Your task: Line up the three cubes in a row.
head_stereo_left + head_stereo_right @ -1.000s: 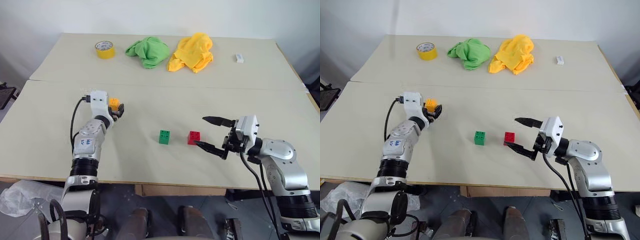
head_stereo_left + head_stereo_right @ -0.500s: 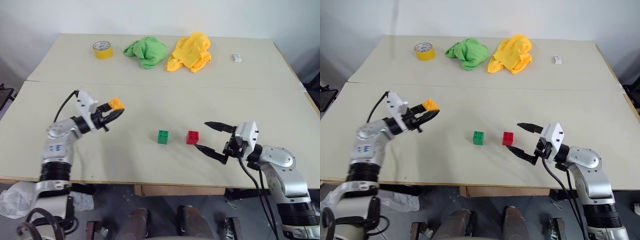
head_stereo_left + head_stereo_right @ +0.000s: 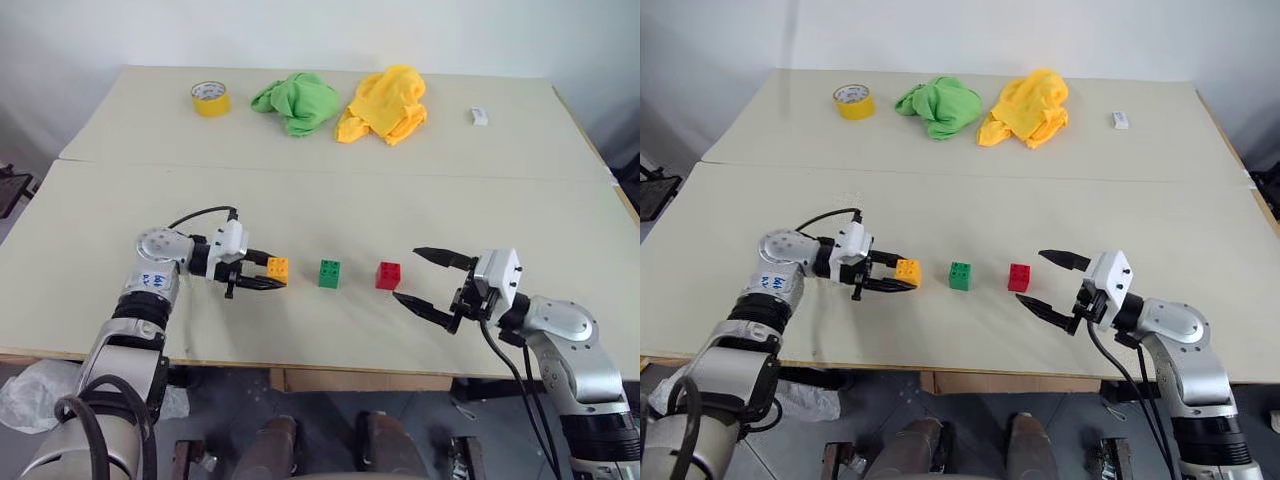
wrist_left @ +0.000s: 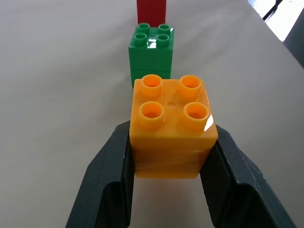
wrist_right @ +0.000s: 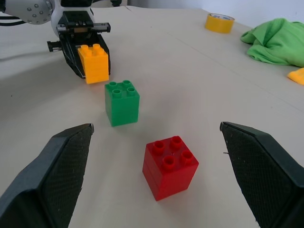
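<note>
We see the left claw [image 3: 268, 276] clamped on the orange brick [image 3: 278, 268], one finger [image 4: 111, 175] on each side, studs up. We cannot tell whether the brick touches the bench [image 3: 300, 190] or hangs just above it. It sits just left of the green brick [image 3: 329, 273], apart from it; the red brick [image 3: 388, 275] stands to the right of green, also apart. All three lie roughly on one line across the near bench. The right claw [image 3: 423, 279] hangs just right of red with its fingers wide apart, holding nothing. At the far edge we note a tape roll [image 3: 210, 98], a green cloth [image 3: 297, 101] and a yellow cloth [image 3: 384, 104].
</note>
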